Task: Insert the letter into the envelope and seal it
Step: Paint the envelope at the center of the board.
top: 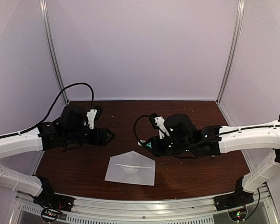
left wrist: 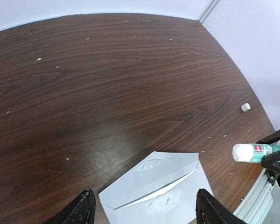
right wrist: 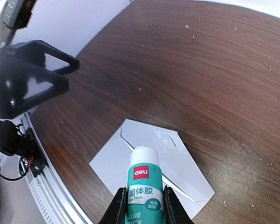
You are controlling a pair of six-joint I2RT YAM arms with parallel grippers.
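Left arm (top: 18,144) and right arm (top: 252,137), bolted at the near edge, reach in from either side of the envelope (top: 130,169).

Table (top: 200,116): dark wood grain with scattered pale specks.

Envelope: lies flat on the table near its front edge. The flap is open, pointing to the back of the table. There is a wrinkled patch near the flap tip.

Left gripper (top: 108,136): left of the envelope and farther back, apart from it. In the wrist view its fingers (left wrist: 86,207) are spread wide with nothing between them, and the envelope (left wrist: 158,186) lies below.

Right gripper (top: 151,144): just beyond the envelope's far right corner. Its fingers (right wrist: 119,207) are clamped on the glue stick (right wrist: 144,184).

Glue stick: teal label, white end pointing over the envelope (right wrist: 177,158). It does not touch the paper. From the left wrist the stick (left wrist: 254,151) shows to the right of the envelope.

Small white bit (left wrist: 245,107): on the table, well beyond the envelope and past the stick.
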